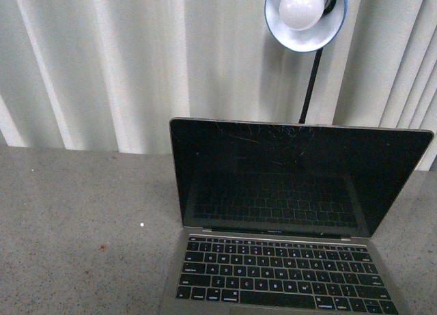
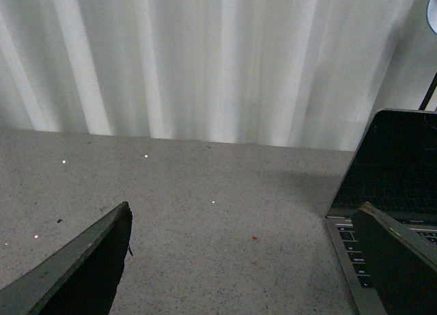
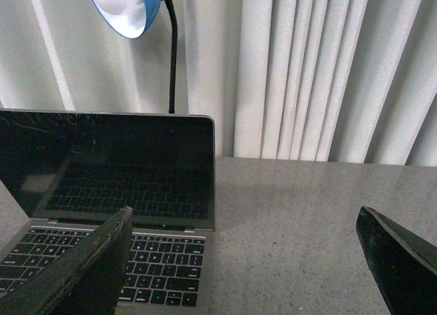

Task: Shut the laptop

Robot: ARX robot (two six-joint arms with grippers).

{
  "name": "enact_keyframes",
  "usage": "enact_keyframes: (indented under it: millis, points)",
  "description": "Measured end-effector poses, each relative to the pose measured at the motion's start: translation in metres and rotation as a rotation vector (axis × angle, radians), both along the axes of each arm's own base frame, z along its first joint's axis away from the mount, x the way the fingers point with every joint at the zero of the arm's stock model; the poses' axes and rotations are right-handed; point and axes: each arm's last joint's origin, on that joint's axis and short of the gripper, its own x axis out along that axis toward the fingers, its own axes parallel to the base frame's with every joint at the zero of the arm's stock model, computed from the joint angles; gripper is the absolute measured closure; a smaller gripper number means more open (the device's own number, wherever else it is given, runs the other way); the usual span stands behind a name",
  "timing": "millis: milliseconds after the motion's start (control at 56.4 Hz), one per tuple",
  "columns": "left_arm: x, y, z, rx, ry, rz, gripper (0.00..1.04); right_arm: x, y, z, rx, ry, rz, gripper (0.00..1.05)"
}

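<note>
Laptop (image 1: 287, 212) is sitting open on the grey table (image 1: 75, 206), at 5 o'clock in the front view. Left gripper (image 2: 243, 207) and right gripper (image 3: 245, 211) are hanging with fingers wide apart, holding nothing.

Soft, cool, diffuse light fills all three views. The curtain (image 1: 102, 62) shows bright and dim vertical bands. The lamp (image 1: 305, 13) bulb is washed-out white. Scratches on the dark laptop (image 1: 300, 175) screen catch glare; keys reflect faintly. The left fingers (image 2: 82, 267) and right fingers (image 3: 75, 274) are close, blurred and nearly black.
</note>
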Motion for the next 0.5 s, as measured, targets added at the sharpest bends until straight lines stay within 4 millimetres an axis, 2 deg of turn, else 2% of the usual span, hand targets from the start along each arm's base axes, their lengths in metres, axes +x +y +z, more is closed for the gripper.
enact_keyframes:
  millis: [496]
  points:
    - [0.0000, 0.0000, 0.0000, 0.000, 0.000, 0.000, 0.07, 0.0000, 0.0000, 0.0000, 0.000, 0.000, 0.000, 0.07]
